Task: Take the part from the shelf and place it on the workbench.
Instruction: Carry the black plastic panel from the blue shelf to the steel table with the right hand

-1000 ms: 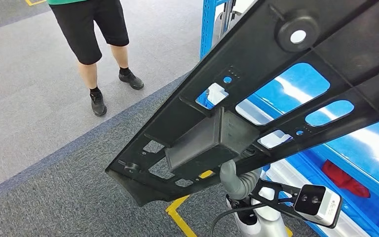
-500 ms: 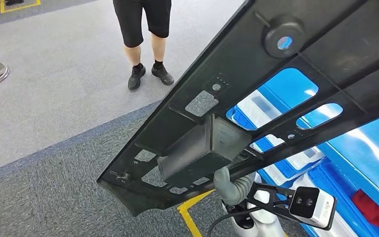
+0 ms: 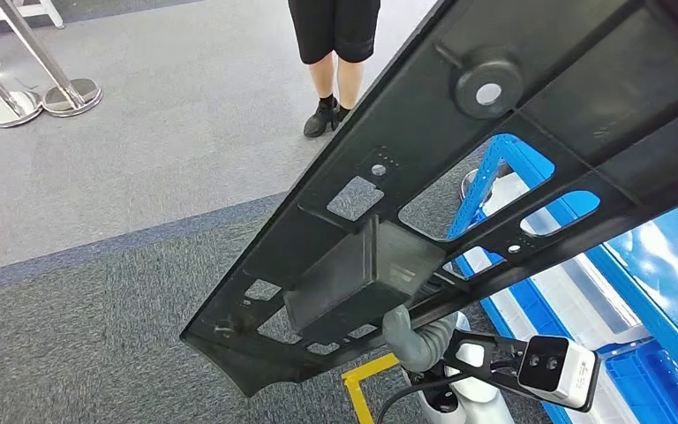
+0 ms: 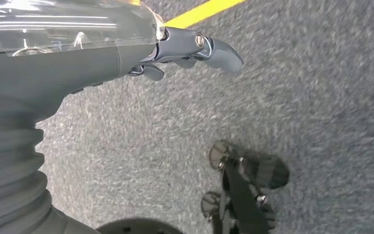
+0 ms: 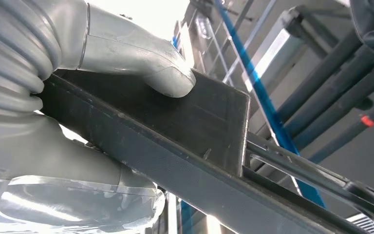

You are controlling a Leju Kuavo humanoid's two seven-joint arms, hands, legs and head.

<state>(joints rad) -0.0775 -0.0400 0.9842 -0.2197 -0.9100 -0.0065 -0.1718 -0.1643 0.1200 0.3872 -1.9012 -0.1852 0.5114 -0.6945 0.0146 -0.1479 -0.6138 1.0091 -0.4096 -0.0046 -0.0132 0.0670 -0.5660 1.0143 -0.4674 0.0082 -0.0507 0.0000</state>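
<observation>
The part [image 3: 459, 177] is a long black plastic panel with several cut-outs and a boxy block on its underside. It runs slantwise across the head view, from the lower middle up to the top right. My right hand [image 3: 417, 329] grips it from beneath at the block. In the right wrist view the thumb [image 5: 146, 66] presses on the block's flat face [image 5: 199, 122], with the rest of the hand under the panel's edge. My left hand [image 4: 185, 48] hangs over grey carpet, fingers apart, holding nothing.
A person's legs [image 3: 334, 62] stand ahead on the lighter carpet. A blue shelf with blue crates [image 3: 583, 291] lies to the right, under the part. Two chrome stanchion bases [image 3: 44, 99] stand at the far left. Yellow floor tape [image 3: 366, 382] runs by my feet.
The whole picture has shifted right, so the camera has turned left. The person, the shelf and the stanchions slid across the frame. The part stays in my right hand.
</observation>
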